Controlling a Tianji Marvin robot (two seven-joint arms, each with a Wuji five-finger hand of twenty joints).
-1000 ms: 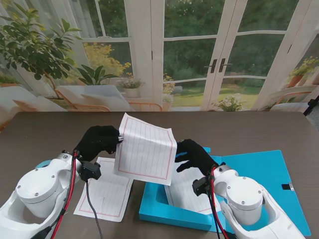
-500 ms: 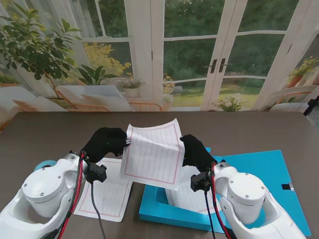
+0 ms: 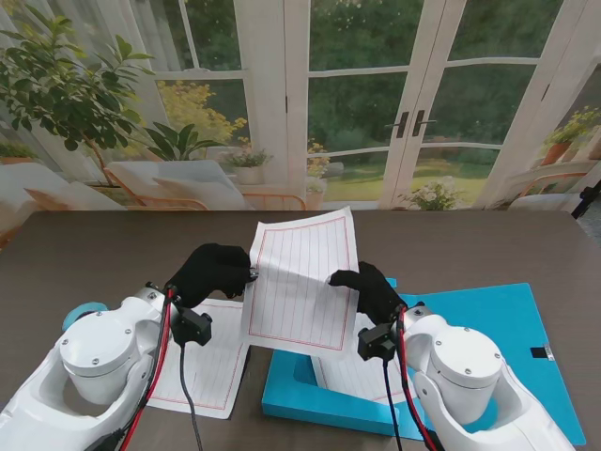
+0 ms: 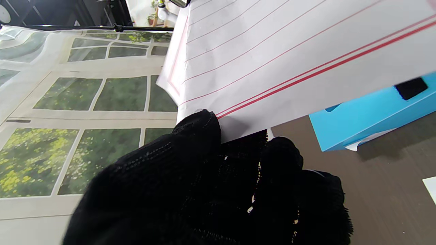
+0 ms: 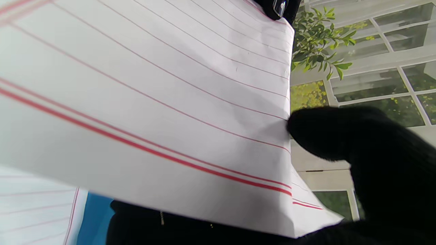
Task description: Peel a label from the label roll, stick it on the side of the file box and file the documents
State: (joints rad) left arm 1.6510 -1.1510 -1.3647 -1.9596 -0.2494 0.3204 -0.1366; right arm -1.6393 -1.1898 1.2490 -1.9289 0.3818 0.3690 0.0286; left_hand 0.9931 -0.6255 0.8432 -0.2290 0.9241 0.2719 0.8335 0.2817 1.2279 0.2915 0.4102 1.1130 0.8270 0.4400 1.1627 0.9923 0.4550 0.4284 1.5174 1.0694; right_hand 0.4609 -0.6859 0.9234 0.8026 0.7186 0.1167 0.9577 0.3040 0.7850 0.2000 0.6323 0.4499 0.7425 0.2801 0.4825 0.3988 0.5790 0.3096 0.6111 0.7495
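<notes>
A lined white sheet (image 3: 300, 287) with a red border hangs tilted in the air over the near-left part of the open blue file box (image 3: 310, 396). My left hand (image 3: 214, 271) in its black glove is shut on the sheet's left edge, and the wrist view shows the thumb and fingers (image 4: 204, 136) pinching the sheet (image 4: 289, 61). My right hand (image 3: 368, 289) is closing on the right edge: thumb (image 5: 323, 136) on one face of the sheet (image 5: 153, 119), fingers behind it. More lined sheets (image 3: 362, 371) lie inside the box. The pale blue label roll (image 3: 80, 315) peeks out behind my left arm.
Another lined sheet (image 3: 208, 362) lies flat on the dark table (image 3: 470, 244), to the left of the box. The box's lid (image 3: 498, 329) lies open to the right with a small black tab (image 3: 538, 352). The box's blue side (image 4: 368, 112) shows in the left wrist view.
The sheet has moved right and risen more upright over the box. My left hand came with it, and my right hand is closing on the sheet's right edge.
</notes>
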